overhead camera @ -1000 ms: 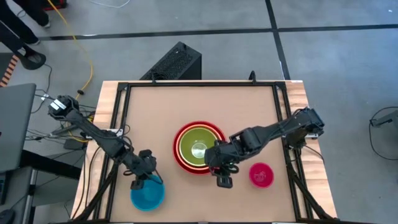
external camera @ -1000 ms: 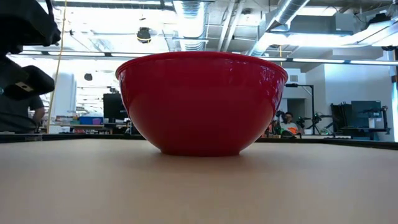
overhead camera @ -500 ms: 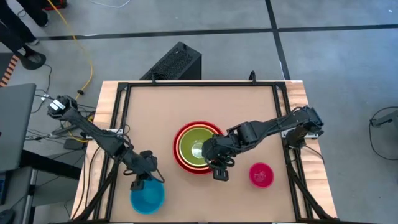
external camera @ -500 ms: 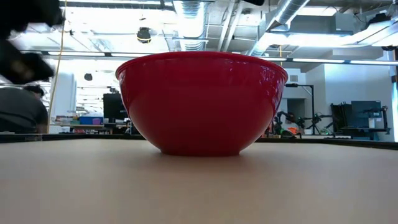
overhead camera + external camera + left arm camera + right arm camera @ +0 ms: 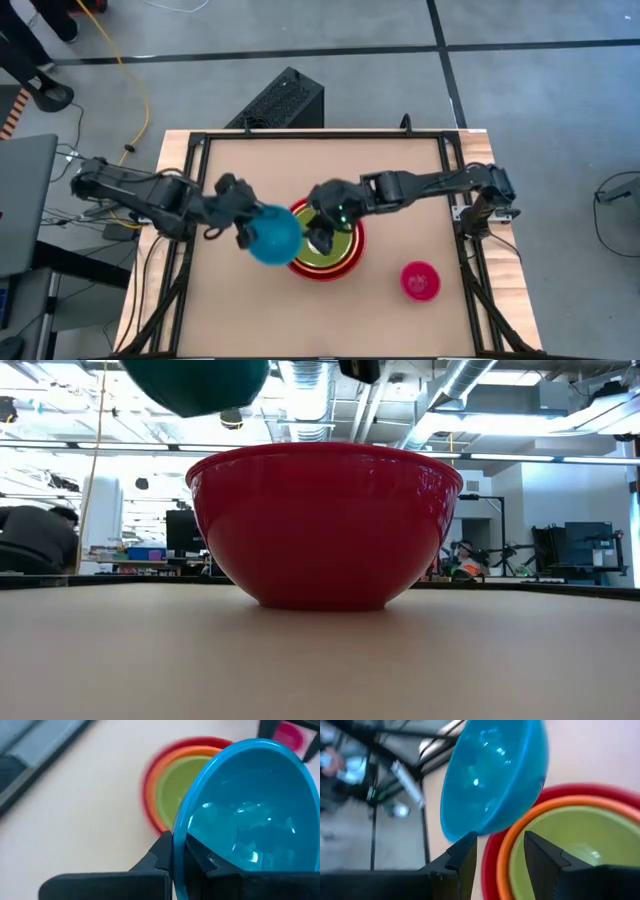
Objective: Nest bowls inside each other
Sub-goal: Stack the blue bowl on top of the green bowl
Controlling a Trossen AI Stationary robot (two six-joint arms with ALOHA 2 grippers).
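Note:
A red bowl (image 5: 345, 262) stands on the table with an orange bowl (image 5: 170, 765) and a green bowl (image 5: 335, 250) nested inside it. My left gripper (image 5: 245, 234) is shut on a blue bowl (image 5: 272, 235), which it holds in the air at the stack's left edge; the low view shows the blue bowl (image 5: 195, 385) above the red bowl's (image 5: 325, 525) rim. My right gripper (image 5: 320, 238) hovers open over the stack, its fingers (image 5: 462, 855) empty. A small pink bowl (image 5: 420, 281) rests on its base, near and to the right of the stack. My left gripper pinches the blue bowl's rim (image 5: 178, 837), one finger (image 5: 200, 860) inside the bowl and one (image 5: 160, 855) outside. The fingers come from the table's left, slanting down. The bowl is lifted clear of the table and tilted, jutting out past the fingers toward the stack.
A black frame (image 5: 200, 150) runs round the tabletop. A black box (image 5: 280, 100) sits on the floor beyond the far edge. The two arms' hands are close together above the stack. Bare tabletop lies at the far half (image 5: 320, 170).
My left gripper has taken hold of the blue bowl at the near left, lifted it clear of the table and swung it toward the far right, up to the stack; the bowl has tipped. My right gripper has moved from the stack's near right side to above the stack.

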